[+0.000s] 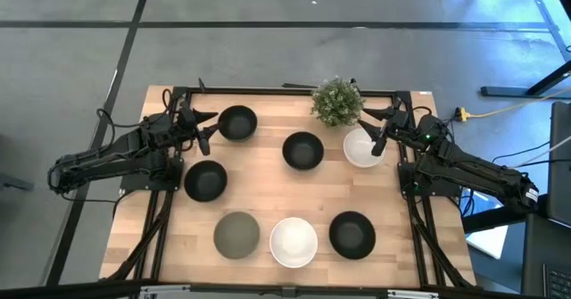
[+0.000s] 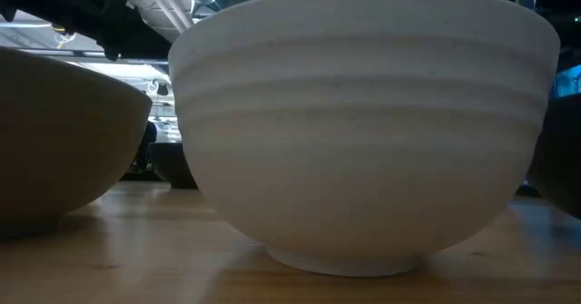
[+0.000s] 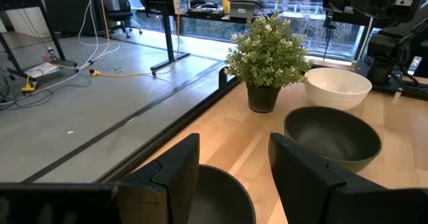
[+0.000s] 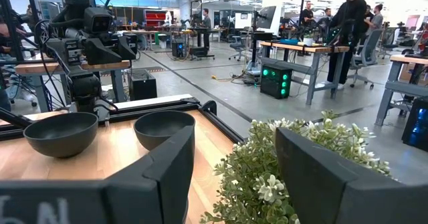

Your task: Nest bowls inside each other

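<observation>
Seven bowls stand upright on the wooden table. In the high view there are four black bowls (image 1: pixel 236 122) (image 1: pixel 302 150) (image 1: pixel 205 180) (image 1: pixel 351 235), two white bowls (image 1: pixel 362 147) (image 1: pixel 293 242) and a grey-olive bowl (image 1: pixel 236 235). My left gripper (image 1: pixel 207 131) is open, just left of the far-left black bowl. In the left wrist view that bowl's rim (image 3: pixel 221 194) lies below the gap between the fingers (image 3: pixel 234 177). My right gripper (image 1: pixel 376 129) is open at the far white bowl's right rim. It faces the potted plant (image 4: pixel 267 177).
A small green potted plant (image 1: pixel 337 101) stands at the far edge between the two arms. A black frame rail (image 1: pixel 285 90) runs along the table's far side. In the low view the near white bowl (image 2: pixel 363 132) fills the picture, with the grey-olive bowl (image 2: pixel 64 141) beside it.
</observation>
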